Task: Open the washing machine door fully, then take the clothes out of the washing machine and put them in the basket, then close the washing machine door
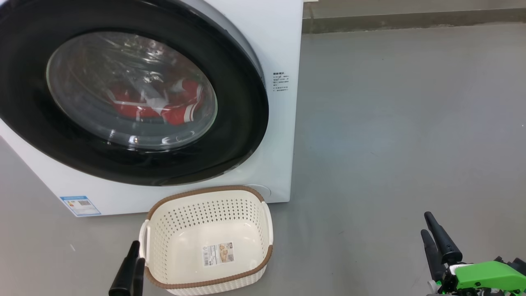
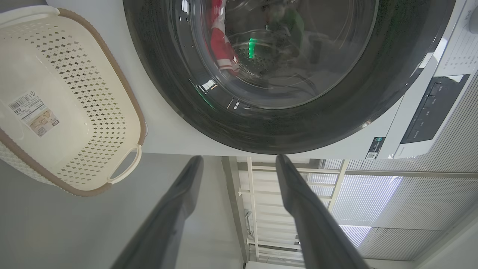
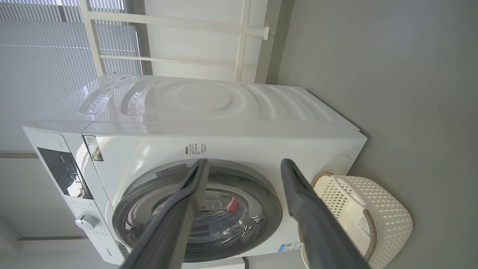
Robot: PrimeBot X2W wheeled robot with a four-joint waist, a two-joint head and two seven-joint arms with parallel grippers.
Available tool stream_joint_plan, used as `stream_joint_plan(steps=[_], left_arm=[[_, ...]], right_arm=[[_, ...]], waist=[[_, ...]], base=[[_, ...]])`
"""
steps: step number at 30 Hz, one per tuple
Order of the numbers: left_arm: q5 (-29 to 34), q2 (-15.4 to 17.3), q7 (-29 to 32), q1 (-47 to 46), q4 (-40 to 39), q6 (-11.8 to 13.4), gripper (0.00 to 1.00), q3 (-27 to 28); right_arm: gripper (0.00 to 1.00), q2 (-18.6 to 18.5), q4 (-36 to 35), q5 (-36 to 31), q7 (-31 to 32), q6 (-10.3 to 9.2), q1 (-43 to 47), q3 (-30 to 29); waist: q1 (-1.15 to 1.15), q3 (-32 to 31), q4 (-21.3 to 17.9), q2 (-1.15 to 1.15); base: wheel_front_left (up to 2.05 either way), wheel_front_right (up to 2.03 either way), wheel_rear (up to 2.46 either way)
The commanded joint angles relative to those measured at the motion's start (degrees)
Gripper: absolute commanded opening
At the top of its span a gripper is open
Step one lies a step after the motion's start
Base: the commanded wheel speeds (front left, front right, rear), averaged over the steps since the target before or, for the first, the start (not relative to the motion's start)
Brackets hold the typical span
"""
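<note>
On the floor, before the machine: the basket [image 1: 205, 192] stands empty, its far rim just beside the white front and under the door. I judge it was put there so the clothes have only a short way to fall.
Door: the door [image 1: 234, 135] stands slightly ajar on the washing machine [image 1: 283, 61], so the first step is not yet done.
Clothes: the clothes [image 1: 181, 111] lie in a low heap inside, behind the glass.
Left gripper: the left gripper [image 2: 239, 158] is low, just beside the left handle of the basket. Its fingers are spread apart with nothing between them, and they point toward the lower door rim.
Right gripper: the right gripper [image 3: 244, 162] is well apart to the right, over the bare floor [image 1: 390, 123]. Its fingers are also spread and empty, and they face the machine front.
Materials: the door rim is a wide ring of glossy black. The window is clear bulging glass with many reflections. The machine body is smooth and white. The basket is cream plastic with many small holes, a brown woven-look rim and a paper label [image 1: 218, 253] on its bottom. The clothes are soft red fabric with white stripes. The floor is matt grey.
</note>
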Motion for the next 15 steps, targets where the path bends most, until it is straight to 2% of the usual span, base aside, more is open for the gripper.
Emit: stream_joint_plan(steps=[1, 15], left_arm=[[1.0, 0.7, -0.7, -0.8, -2.0, 0.0, 1.0, 0.2], [13.5, 0.8, -3.1, -0.2, -4.0, -0.1, 1.0, 0.5]], right_arm=[[1.0, -1.0, -1.7, -1.0, -0.6, 0.05, -1.5, 0.5], [1.0, -2.6, -1.9, -7.9, -3.2, 0.1, -1.6, 3.2]], waist=[[0.0, 0.1, 0.0, 0.0], [-0.01, 0.1, 0.2, 0.0]], base=[[0.0, 0.0, 0.0], [0.0, 0.0, 0.0]])
